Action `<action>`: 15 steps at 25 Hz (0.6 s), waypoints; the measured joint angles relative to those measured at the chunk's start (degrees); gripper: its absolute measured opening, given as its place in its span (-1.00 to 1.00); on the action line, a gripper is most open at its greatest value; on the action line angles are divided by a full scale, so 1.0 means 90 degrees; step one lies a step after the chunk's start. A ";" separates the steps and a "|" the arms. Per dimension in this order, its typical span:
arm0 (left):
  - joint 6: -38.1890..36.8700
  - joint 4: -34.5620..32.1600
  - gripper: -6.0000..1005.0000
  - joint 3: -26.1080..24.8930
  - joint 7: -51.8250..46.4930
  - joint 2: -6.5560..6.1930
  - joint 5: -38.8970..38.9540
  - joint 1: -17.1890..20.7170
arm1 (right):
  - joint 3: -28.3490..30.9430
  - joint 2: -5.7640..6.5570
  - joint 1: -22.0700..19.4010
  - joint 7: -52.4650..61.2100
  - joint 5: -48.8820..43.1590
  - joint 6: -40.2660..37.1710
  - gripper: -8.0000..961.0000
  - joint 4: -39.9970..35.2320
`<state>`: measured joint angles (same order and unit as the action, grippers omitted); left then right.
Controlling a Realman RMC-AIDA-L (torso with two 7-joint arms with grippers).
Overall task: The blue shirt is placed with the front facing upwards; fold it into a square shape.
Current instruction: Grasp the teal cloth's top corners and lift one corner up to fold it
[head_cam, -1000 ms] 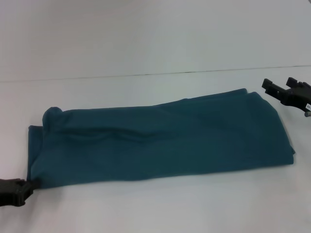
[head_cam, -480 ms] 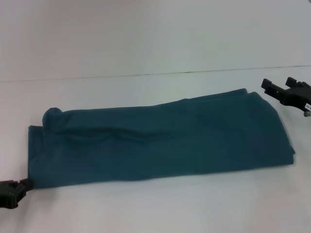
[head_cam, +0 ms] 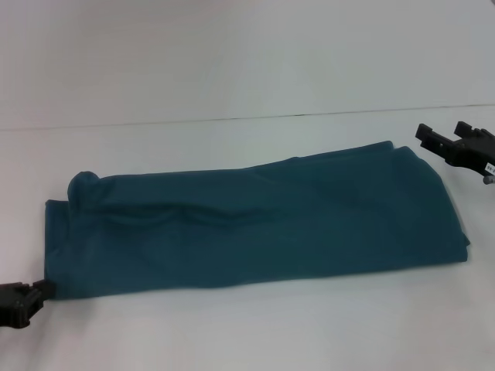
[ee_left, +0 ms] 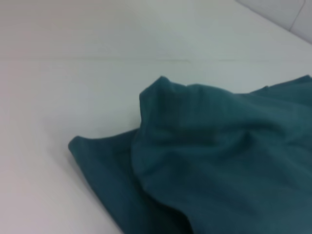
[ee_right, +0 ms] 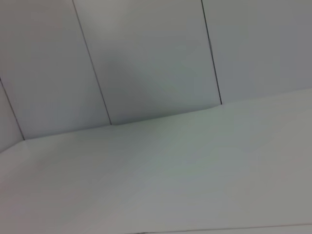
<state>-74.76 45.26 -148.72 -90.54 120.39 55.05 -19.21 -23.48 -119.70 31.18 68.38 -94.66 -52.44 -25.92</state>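
The blue shirt (head_cam: 255, 228) lies folded into a long band across the white table (head_cam: 232, 332), its plain side up and no lettering showing. A small bump of cloth stands up at its far left corner. The left wrist view shows that end of the shirt (ee_left: 219, 156) from close up, with layered edges. My left gripper (head_cam: 35, 297) sits low at the shirt's near left corner, right beside the cloth. My right gripper (head_cam: 445, 135) hovers just beyond the shirt's far right corner, open and holding nothing.
A dark seam (head_cam: 232, 118) runs across the table behind the shirt. The right wrist view shows only bare table (ee_right: 170, 180) and grey wall panels (ee_right: 146, 58).
My left gripper has closed right at the shirt's near corner. The shirt and the right gripper have not moved.
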 joint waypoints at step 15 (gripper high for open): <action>-0.0138 -0.0053 -0.39 -0.0311 -0.0132 0.0055 -0.0042 -0.0040 | -0.0002 0.0000 -0.0033 0.0000 0.0000 0.0095 0.84 0.0000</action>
<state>-76.00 44.78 -151.52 -91.73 120.89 54.67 -19.57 -23.50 -119.70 30.88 68.38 -94.66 -51.59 -25.93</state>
